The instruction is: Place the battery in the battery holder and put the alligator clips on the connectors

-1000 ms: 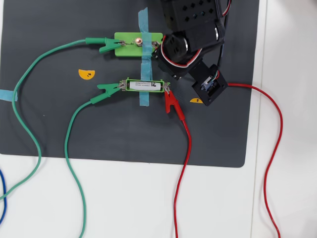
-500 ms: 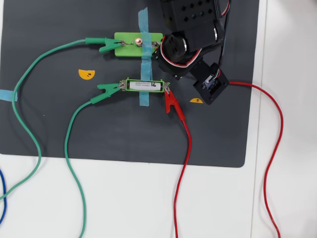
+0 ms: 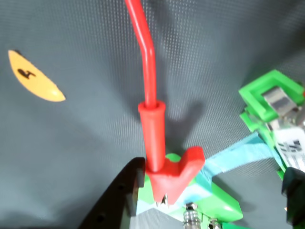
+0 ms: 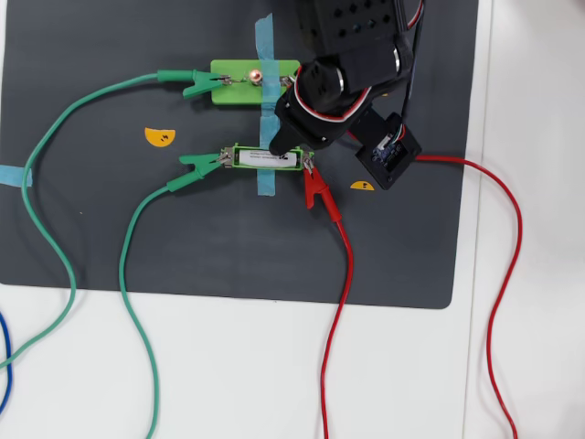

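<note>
Pincer [image 4: 294,157] sits low over the right end of the holder [image 4: 265,158] in the overhead view, with the arm's black body covering most of it; it is parted. In the wrist view one black finger [image 3: 119,195] stands at the bottom edge, just left of the red clip [image 3: 174,179], close to it or touching, and the second finger shows at the right edge, well apart from the first.

The red clip lies just below and to the right of the pincer in the overhead view [image 4: 317,190]. Its long axis runs diagonally, nose up toward the holder's right connector [image 4: 308,165], sleeve trailing down and right into the red wire [image 4: 343,274]. The nose appears to be at that connector, though the bite itself is too small to confirm.

The battery [image 4: 267,157], white with fine print, lies inside the holder, its long axis across the view. A green clip [image 4: 199,163] is on the holder's left end; another green clip [image 4: 196,83] reaches the green plate [image 4: 233,80] above. Blue tape [image 4: 266,101] holds both green parts to the dark mat [image 4: 137,238] on the white worktop [image 4: 530,347].

Judging by this, the plate's right side, hidden under the arm, may yet need a clip
</note>
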Controlling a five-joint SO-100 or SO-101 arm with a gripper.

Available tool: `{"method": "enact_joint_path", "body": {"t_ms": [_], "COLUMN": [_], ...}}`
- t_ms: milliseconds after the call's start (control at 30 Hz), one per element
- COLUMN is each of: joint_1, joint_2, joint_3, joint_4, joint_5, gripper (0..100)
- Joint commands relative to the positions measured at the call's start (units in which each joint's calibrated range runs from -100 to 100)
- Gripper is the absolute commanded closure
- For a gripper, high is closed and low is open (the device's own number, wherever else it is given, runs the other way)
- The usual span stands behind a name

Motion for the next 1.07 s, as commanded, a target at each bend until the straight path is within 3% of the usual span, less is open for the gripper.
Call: {"method": "enact_joint_path", "body": {"t_ms": [0, 200, 333, 367, 400, 600, 800, 1033], "joint_1": [-3.5, -9.0, -8.8, -5.5, -2.9, 13.7, 17.7, 20.2], "joint_2": [-7.7, -28.8, -44.2, -51.8, -55.4, -72.3, -85.3, -99.4], "joint_3": [1.0, 10.3, 13.7, 14.8, 15.7, 28.6, 46.6, 53.3], "joint_4": [4.3, 5.4, 5.1, 5.1, 4.8, -6.0, -15.9, -14.8], "joint_5": [0.2, 2.1, 13.8, 21.0, 24.2, 37.4, 36.8, 34.8], "gripper": [71, 71, 71, 71, 71, 71, 71, 71]}}
